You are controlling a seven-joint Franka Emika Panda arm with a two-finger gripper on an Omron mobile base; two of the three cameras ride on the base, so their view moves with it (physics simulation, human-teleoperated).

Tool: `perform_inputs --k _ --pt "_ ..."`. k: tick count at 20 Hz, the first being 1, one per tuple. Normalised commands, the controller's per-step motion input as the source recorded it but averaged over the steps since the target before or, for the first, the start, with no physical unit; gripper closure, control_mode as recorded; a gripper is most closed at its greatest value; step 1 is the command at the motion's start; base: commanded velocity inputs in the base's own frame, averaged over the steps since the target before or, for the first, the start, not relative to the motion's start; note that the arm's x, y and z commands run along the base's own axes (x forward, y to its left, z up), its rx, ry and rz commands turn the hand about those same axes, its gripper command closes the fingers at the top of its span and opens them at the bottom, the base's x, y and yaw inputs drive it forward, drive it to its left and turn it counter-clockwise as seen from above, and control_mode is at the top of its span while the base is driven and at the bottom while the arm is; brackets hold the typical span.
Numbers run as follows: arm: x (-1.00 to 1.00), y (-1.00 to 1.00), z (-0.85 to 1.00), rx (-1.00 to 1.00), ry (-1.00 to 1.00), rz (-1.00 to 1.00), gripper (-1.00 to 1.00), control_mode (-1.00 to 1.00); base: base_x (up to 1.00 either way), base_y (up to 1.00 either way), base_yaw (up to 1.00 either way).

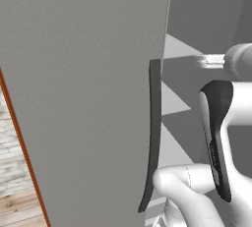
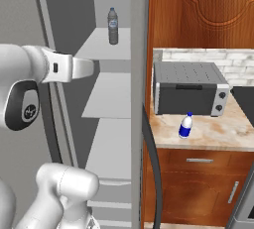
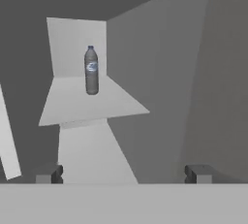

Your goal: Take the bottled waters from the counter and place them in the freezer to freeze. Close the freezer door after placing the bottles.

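A dull grey bottled water (image 3: 91, 70) stands upright on an upper pale shelf (image 3: 72, 104) inside the open freezer (image 2: 106, 99); it is the same bottle (image 2: 113, 25) in the right base view. My gripper (image 3: 125, 174) is open and holds nothing; it is in front of and below that shelf, apart from the bottle. The other bottled water (image 2: 185, 125), clear-white with a blue label and cap, stands upright on the beige counter (image 2: 218, 134) in front of the toaster oven. The freezer door (image 1: 83, 98) is swung open, its dark bar handle (image 1: 153, 132) near my arm.
A grey toaster oven (image 2: 188, 94) sits at the back of the counter, with wooden cabinets (image 2: 198, 5) above and below. The fridge's other door edge (image 2: 139, 74) and its dark handle (image 2: 155, 183) stand between freezer and counter. Lower freezer shelves (image 2: 111, 96) are bare.
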Motion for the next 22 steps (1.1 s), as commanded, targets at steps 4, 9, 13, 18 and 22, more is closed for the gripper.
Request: perform_inputs --k 4,9,13,18,22 --pt "-0.12 0.06 0.00 0.09 0.23 0.00 -1.00 -1.00 0.00 0.00 0.00" --pt "-0.08 0.10 0.00 0.03 0.28 0.00 -1.00 -1.00 0.00 0.00 0.00" --pt "-0.19 0.10 -0.05 0.00 0.26 0.00 -1.00 -1.00 0.00 0.00 0.00" --pt "-0.34 0.01 -0.21 0.09 0.07 0.00 -1.00 -1.00 0.00 0.00 0.00" --pt "-0.32 0.00 -0.28 0.09 0.00 0.00 -1.00 -1.00 0.00 0.00 0.00"
